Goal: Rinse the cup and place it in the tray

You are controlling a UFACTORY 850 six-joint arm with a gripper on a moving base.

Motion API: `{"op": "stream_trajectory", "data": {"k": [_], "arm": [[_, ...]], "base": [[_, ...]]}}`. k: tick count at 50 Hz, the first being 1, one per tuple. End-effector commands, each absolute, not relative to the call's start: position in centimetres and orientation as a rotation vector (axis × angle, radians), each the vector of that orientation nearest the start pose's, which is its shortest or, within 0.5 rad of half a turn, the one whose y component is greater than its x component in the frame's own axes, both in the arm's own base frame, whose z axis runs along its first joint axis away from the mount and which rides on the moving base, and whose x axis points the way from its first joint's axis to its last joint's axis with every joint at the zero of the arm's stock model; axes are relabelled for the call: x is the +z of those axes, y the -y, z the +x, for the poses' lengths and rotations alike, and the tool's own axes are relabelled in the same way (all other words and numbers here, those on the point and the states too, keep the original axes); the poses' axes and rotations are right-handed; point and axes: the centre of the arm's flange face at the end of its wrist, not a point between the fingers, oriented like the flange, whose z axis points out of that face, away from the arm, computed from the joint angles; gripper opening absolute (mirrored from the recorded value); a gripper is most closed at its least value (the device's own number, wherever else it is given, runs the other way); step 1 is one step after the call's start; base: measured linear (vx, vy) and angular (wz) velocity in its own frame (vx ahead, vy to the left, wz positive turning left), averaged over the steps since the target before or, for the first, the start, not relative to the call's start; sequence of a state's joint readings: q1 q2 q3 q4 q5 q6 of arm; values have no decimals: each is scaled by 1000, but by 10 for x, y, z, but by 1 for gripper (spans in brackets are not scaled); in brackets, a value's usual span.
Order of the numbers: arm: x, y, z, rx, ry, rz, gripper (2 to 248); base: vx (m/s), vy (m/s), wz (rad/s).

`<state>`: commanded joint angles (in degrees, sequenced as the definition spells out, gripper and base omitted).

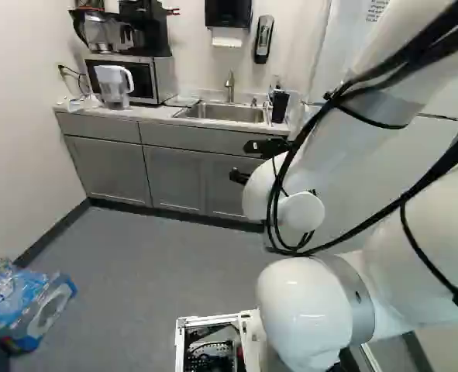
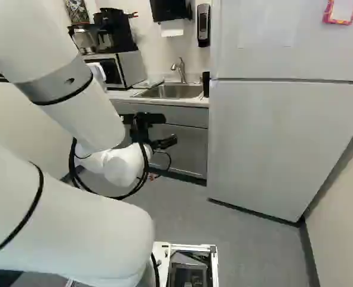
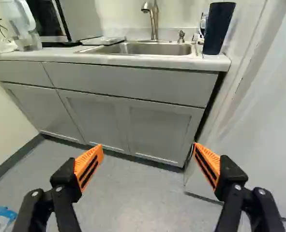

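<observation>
In the right base view my gripper hangs in front of the grey cabinets, below counter height. Seen from the wrist, the gripper has its orange-padded fingers spread wide, with nothing between them. A tall dark cup stands upright on the counter at the right of the sink, ahead of the gripper and above its level; the left base view shows the same cup. Left of the basin lies a flat, pale tray-like thing, its inside not visible. The sink has a metal faucet behind it.
A white refrigerator stands right of the counter. A pitcher and a microwave are on the counter's left part, with coffee makers above. Wrapped bottles lie on the floor at the left. The counter edge runs ahead.
</observation>
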<state>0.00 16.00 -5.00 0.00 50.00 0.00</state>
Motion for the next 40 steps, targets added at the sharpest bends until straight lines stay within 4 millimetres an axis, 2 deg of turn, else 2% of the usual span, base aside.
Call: {"op": "stream_trajectory", "data": {"k": [17, 40], "arm": [[387, 0, 292, -1892, 0, -2508, 247], [409, 0, 312, -1945, 0, -2467, 247]], "base": [[0, 0, 0], [0, 0, 0]]}}
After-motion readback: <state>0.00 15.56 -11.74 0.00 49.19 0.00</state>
